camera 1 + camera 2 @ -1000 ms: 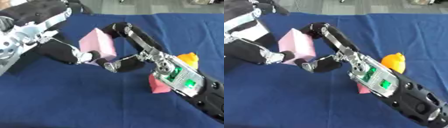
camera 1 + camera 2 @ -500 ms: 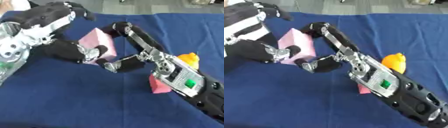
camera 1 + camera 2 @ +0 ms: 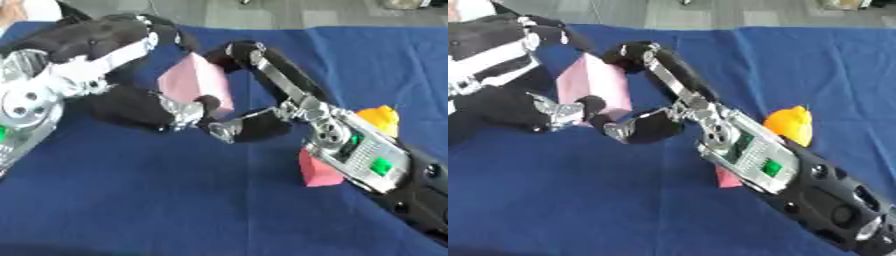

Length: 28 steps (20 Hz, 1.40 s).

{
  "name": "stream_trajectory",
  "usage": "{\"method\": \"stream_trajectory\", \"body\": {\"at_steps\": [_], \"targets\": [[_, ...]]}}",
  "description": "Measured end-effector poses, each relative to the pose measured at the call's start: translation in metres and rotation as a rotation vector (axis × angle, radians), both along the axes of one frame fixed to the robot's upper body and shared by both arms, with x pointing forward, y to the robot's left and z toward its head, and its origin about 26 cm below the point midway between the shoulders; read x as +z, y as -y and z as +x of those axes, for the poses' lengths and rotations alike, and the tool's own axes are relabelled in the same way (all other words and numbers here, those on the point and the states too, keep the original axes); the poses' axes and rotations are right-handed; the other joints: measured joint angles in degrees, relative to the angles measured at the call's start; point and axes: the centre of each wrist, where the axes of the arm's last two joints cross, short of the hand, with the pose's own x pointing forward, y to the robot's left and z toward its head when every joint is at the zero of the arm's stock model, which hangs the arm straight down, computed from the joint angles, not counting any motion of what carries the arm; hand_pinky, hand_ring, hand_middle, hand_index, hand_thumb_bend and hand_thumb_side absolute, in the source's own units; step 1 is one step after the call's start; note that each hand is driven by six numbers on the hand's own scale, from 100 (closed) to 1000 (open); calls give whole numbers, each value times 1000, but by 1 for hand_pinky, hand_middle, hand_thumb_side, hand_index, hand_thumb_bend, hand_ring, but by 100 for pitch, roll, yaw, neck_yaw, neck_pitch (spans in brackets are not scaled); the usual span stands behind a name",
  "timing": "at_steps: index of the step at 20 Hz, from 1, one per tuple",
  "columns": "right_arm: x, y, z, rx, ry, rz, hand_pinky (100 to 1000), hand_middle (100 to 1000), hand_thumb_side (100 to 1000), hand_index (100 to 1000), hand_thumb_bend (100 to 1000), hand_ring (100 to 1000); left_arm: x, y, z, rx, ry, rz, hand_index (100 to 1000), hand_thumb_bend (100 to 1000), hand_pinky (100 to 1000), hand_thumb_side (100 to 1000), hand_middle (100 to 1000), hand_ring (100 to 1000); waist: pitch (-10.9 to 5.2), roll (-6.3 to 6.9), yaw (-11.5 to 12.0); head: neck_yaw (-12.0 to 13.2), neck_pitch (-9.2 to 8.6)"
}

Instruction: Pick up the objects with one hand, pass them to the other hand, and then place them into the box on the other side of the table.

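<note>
A light pink block is held up over the blue table. My right hand pinches it, with long fingers hooked over its top edge and the thumb under its lower corner. My left hand comes in from the left and reaches around the block's left side, still wide open. Only my right hand holds the block. The block's back and bottom are hidden by the hands.
A smaller, darker pink block lies on the blue cloth, half hidden under my right forearm. An orange-yellow object sits behind that forearm on the right. No box shows in either view.
My left arm has moved down only a little, and its fingers have stayed wide open. The right hand has kept its pinch nearly still.
</note>
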Motion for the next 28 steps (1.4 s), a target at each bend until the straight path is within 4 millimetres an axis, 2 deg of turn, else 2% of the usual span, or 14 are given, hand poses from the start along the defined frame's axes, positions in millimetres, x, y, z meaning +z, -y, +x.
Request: {"method": "stream_trajectory", "body": {"at_steps": [5, 6, 10, 20, 24, 28], "targets": [[0, 0, 0, 0, 0, 0, 785, 423, 100, 529, 279, 692, -1, 0, 0, -11, -6, 10, 901, 373, 1000, 688, 831, 947, 0, 0, -7, 4, 0], [0, 0, 0, 0, 0, 0, 785, 424, 100, 529, 277, 692, -1, 0, 0, -12, -7, 11, 899, 372, 1000, 651, 828, 945, 0, 0, -8, 4, 0], [0, 0, 0, 7, 3, 1, 786, 425, 100, 529, 275, 692, -1, 1, 0, -12, -4, 16, 901, 367, 1000, 623, 829, 945, 0, 0, -12, 4, 0], [-1, -1, -1, 27, 8, 0, 783, 423, 100, 527, 286, 689, -3, 2, -1, 3, 29, 26, 909, 434, 1000, 629, 828, 943, 0, 0, -12, 4, 0], [-2, -2, -1, 31, 6, -2, 782, 423, 100, 527, 288, 688, -5, 5, -1, 2, 33, 39, 890, 428, 1000, 590, 800, 938, 0, 0, -11, 4, 0], [-2, -2, -1, 31, 7, -1, 780, 424, 100, 527, 290, 688, -6, 5, 1, 7, 36, 50, 872, 404, 1000, 511, 792, 933, 0, 0, -11, 5, 0]]}}
